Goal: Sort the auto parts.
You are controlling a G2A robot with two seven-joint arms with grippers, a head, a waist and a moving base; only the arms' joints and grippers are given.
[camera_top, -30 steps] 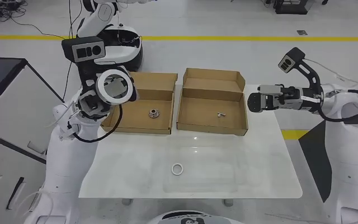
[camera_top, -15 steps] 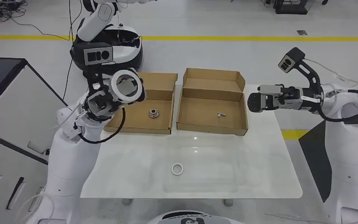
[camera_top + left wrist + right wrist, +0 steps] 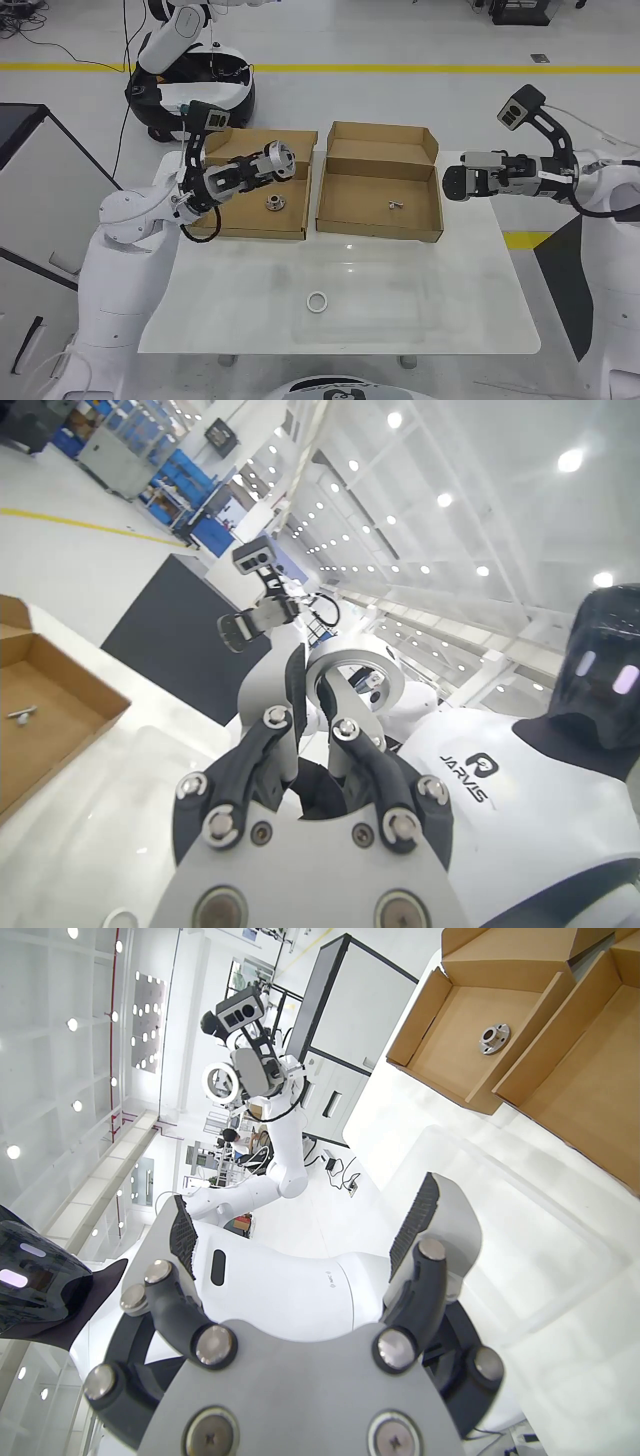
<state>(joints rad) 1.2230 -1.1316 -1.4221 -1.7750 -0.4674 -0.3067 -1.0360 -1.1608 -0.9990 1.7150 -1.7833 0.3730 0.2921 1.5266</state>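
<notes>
My left gripper (image 3: 272,163) is shut on a silver metal ring (image 3: 280,159) and hangs over the back of the left cardboard box (image 3: 235,222). In the left wrist view the ring (image 3: 395,672) is pinched between the fingers of the left gripper (image 3: 312,687). A flanged metal part (image 3: 275,203) lies in that box, also visible as the flanged part (image 3: 493,1039). A small bolt (image 3: 395,204) lies in the right box (image 3: 380,232). My right gripper (image 3: 452,184) stands open and empty beyond the right box's edge; the right gripper (image 3: 302,1215) has wide-spread jaws.
A small white ring (image 3: 318,301) lies on the white table (image 3: 480,290) in a clear shallow tray (image 3: 360,322) near the front. Both boxes have raised back flaps. A light grey cabinet (image 3: 30,170) stands left of the table.
My left arm has swung the metal ring down from high near the camera to well above the left box. The right arm has not moved.
</notes>
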